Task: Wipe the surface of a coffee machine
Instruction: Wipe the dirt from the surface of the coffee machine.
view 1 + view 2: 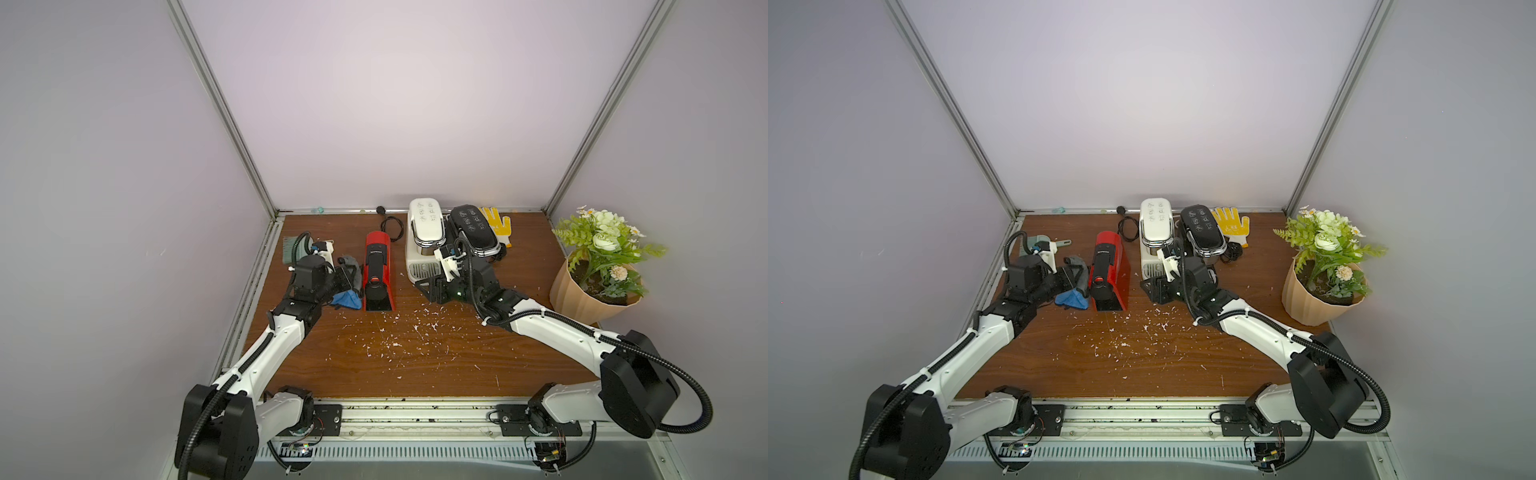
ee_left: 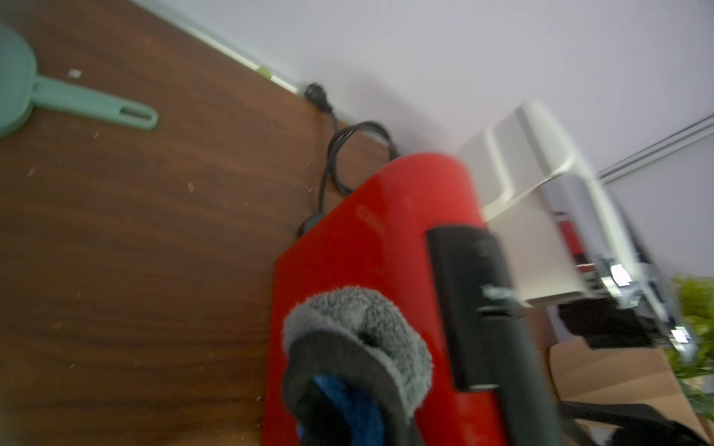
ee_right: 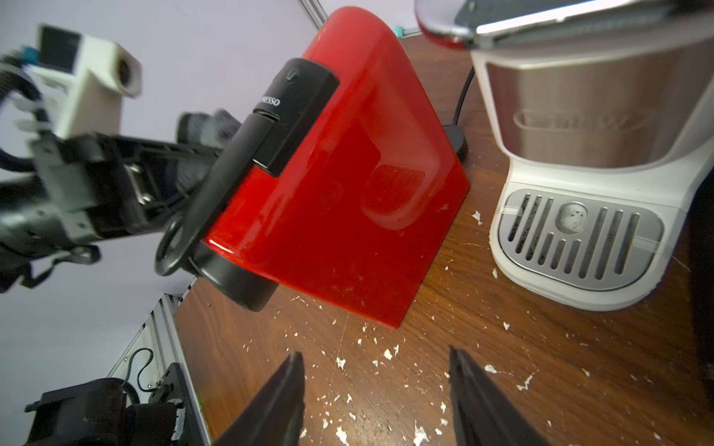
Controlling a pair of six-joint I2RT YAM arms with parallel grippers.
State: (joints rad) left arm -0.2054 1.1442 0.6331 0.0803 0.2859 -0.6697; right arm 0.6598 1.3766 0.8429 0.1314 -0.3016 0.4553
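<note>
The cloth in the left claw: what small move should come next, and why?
Probably slide the left claw along the side of the red coffee machine, with the cloth pressed against it. The claw is shut on the cloth, which lies at that side panel; much of the panel lies beyond it.

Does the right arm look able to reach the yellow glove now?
Probably not directly: the white machine and the black machine stand between the right gripper and the yellow glove. It would have to go around.
</note>
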